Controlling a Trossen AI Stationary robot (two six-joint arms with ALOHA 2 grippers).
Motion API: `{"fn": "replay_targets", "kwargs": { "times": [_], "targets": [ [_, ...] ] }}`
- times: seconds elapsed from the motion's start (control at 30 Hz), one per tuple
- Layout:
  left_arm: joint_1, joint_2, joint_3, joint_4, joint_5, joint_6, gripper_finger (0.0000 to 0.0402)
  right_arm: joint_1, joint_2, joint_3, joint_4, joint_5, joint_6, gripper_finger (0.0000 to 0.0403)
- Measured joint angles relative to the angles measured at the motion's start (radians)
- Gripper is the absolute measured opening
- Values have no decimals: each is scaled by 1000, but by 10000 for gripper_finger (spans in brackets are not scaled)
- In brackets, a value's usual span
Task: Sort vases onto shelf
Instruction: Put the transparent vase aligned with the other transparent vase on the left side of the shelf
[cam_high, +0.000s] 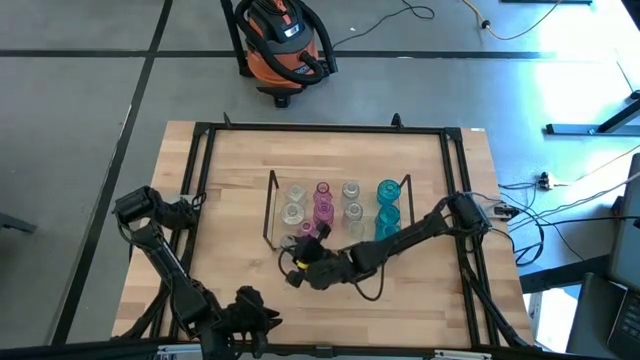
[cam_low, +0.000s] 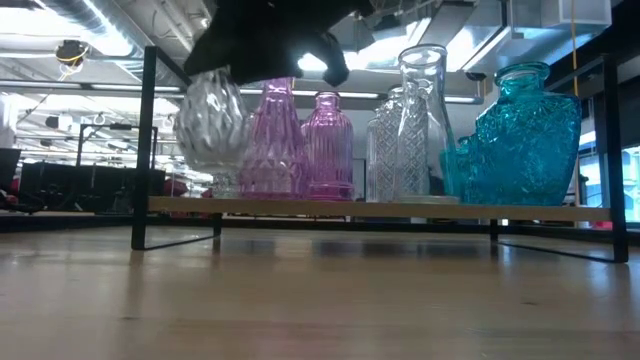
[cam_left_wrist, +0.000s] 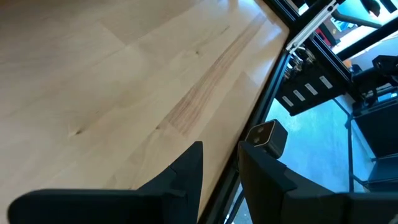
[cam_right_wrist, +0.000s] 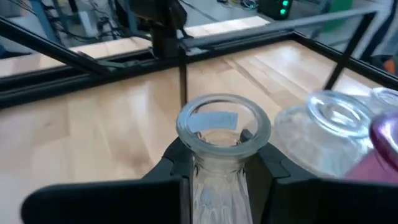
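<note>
I'm running the right gripper (cam_high: 301, 243) at the near left end of the shelf (cam_high: 268, 210), its jaws pinching the neck of a clear vase (cam_right_wrist: 222, 134); the right wrist view shows the 2 fingers (cam_right_wrist: 174, 163) clamped either side, just under the flared rim. From the low view I judge this clear vase (cam_low: 211, 125) sits at or just above the shelf base; I can't tell if it's fully set down.

Already on the shelf: clear vases (cam_high: 295, 200) in the left column, pink vases (cam_high: 323, 201) next, more clear ones (cam_high: 351, 200), then teal vases (cam_high: 387, 205) at the right end. I count roughly 11 from above. Sorted by colour, looks tidy.

No loose vases on the table (cam_high: 230, 200) that I can see, so my call is this may be the last one or near it. Left to do: seat it, let go, back out.

The left gripper (cam_left_wrist: 221, 168) is parked at the near left table edge, jaws slightly apart, holding nothing.
</note>
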Motion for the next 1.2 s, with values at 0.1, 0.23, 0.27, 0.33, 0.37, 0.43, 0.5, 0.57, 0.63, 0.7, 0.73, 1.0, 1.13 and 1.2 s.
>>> {"fn": "replay_targets", "kwargs": {
  "times": [0.1,0.23,0.27,0.33,0.37,0.43,0.5,0.57,0.63,0.7,0.73,1.0,1.13,1.2],
  "targets": [
    [0,0,0,0,0,4,94,7,-6,0,-53,26,50,65],
    [0,0,0,0,0,7,94,18,-6,0,-18,26,56,65],
    [0,0,0,0,0,8,94,20,-6,0,26,12,28,65],
    [0,0,0,0,1,8,94,20,-8,0,111,-8,-26,65],
    [0,0,0,0,1,8,94,20,-8,0,136,-6,-44,65],
    [0,0,0,0,1,8,94,16,-9,0,155,14,-63,65],
    [0,0,0,1,1,8,94,1,-9,0,153,34,-67,65],
    [0,0,0,3,1,8,94,-18,-9,0,155,32,-66,65],
    [0,0,0,9,0,8,94,-34,-9,0,172,22,-67,65],
    [0,0,0,11,0,8,94,-49,-9,0,193,18,-84,65],
    [0,0,0,12,0,8,94,-54,-9,0,206,14,-92,65],
    [0,0,0,17,0,8,94,-75,-9,0,182,4,-96,65],
    [0,0,0,19,0,8,94,-60,-9,0,125,28,-78,65],
    [0,0,0,19,-5,8,94,-48,-9,0,112,40,-59,65]
  ]
}}
